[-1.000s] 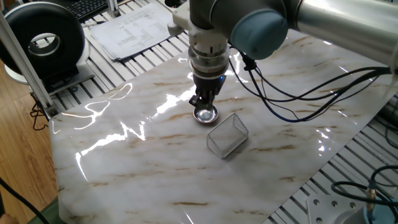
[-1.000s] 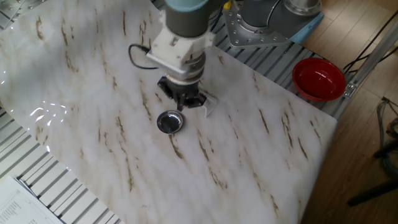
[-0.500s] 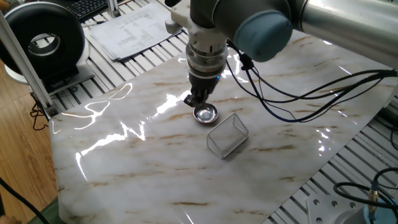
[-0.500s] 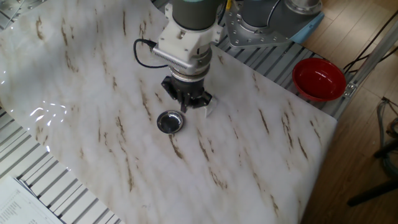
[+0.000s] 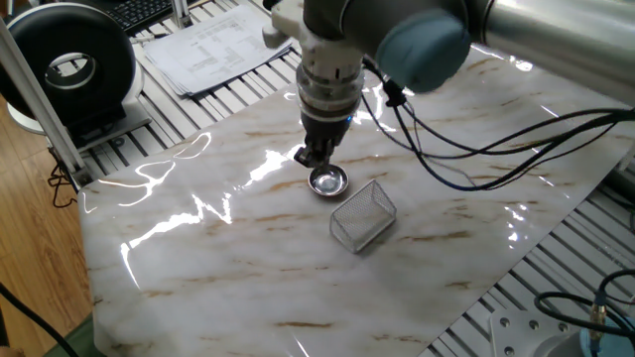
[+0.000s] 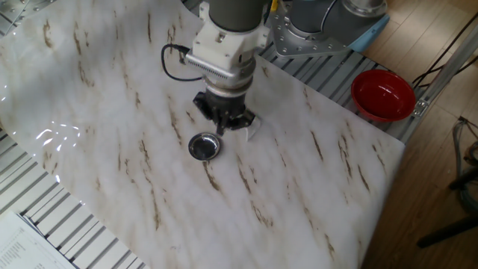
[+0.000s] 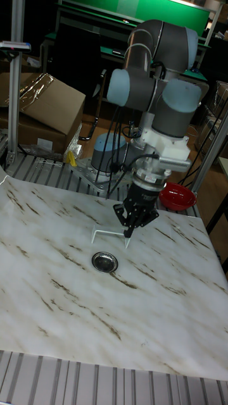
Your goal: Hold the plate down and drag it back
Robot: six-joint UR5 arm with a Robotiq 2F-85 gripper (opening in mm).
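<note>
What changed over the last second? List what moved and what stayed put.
The end effector rose a little higher above the small round shiny silver metal plate and shifted slightly away from the rectangular wire-mesh basket; it now hangs above the white marble-patterned table, holding nothing. The plate and basket stayed where they were.

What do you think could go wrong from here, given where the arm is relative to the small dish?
1. The tool hangs above and beside the plate, not on it; a slightly off-centre press could land on the raised rim and tip or flick the dish.
2. The wire basket sits close beside the plate, so the tool or dragged dish may knock it.
3. The glossy marble sheet looks slick, so the plate might slide out from under light pressure.
</note>
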